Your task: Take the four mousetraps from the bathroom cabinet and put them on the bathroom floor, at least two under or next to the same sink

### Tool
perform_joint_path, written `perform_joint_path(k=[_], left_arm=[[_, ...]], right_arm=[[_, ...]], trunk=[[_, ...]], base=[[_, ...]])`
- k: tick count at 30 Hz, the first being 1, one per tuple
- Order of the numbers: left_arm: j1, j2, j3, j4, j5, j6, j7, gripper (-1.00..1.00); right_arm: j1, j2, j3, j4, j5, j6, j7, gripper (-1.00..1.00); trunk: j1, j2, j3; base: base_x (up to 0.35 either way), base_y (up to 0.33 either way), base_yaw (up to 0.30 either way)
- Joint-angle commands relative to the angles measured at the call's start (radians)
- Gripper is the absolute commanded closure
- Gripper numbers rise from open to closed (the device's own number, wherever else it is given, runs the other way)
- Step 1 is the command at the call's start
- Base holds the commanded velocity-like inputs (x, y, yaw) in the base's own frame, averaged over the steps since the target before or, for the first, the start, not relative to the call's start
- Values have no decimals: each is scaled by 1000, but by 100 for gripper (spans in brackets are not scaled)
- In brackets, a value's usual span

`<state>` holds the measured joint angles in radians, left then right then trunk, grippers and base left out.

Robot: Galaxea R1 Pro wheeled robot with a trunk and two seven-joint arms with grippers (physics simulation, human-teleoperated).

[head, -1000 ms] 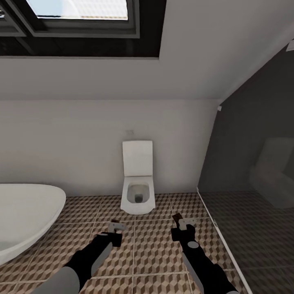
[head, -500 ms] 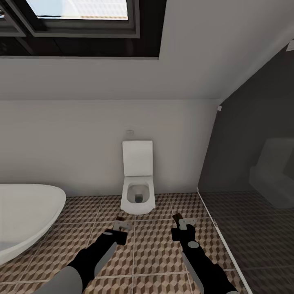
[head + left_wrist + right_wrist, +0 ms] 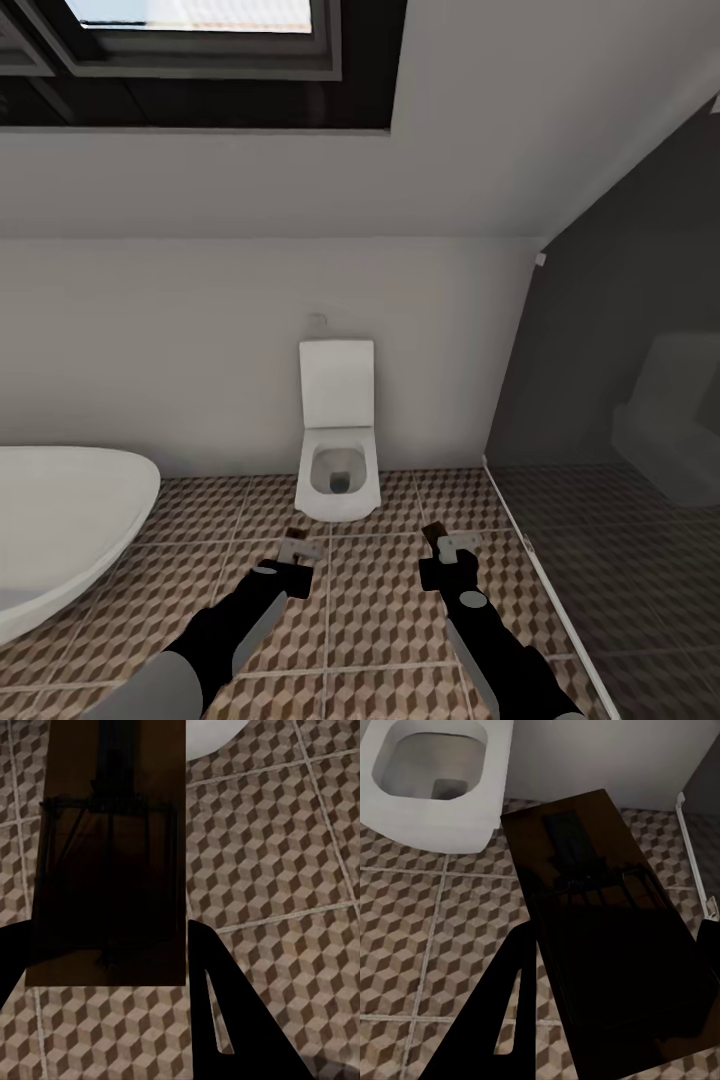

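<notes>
Two mousetraps in transit, one clamped in your left gripper (image 3: 297, 552) (image 3: 105, 847), one in your right gripper (image 3: 445, 545) (image 3: 607, 937), both above bathroom floor (image 3: 380, 610); next, find the sink and lower them beside it.

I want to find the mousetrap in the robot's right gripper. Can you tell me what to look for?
Find the white toilet against the back wall, then look down at the patterned floor. The right gripper, nearest the dark glass wall, holds a mousetrap: a flat brown board with dark wire.
</notes>
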<state>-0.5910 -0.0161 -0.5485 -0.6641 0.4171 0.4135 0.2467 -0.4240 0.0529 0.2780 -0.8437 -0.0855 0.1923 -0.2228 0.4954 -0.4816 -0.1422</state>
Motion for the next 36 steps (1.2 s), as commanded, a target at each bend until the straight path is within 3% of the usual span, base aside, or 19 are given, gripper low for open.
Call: perform_joint_path(k=[1, 21, 28, 36], left_arm=[[-1, 1, -5, -2, 8, 4, 9, 100], [-1, 3, -7, -32, 6, 2, 11, 100], [-1, 38, -7, -139, 6, 4, 12, 100], [-1, 41, -8, -145, 8, 5, 13, 100]], right_arm=[[-1, -1, 4, -2, -10, 4, -9, 100], [-1, -1, 5, -2, -10, 4, -9, 100], [-1, 1, 6, -6, -10, 4, -9, 100], [-1, -2, 6, -105, -10, 10, -12, 100]], trunk=[[4, -9, -7], [81, -149, -101], [108, -198, -134], [139, -254, -172]], base=[[0, 0, 0], [0, 0, 0], [0, 0, 0], [0, 0, 0]])
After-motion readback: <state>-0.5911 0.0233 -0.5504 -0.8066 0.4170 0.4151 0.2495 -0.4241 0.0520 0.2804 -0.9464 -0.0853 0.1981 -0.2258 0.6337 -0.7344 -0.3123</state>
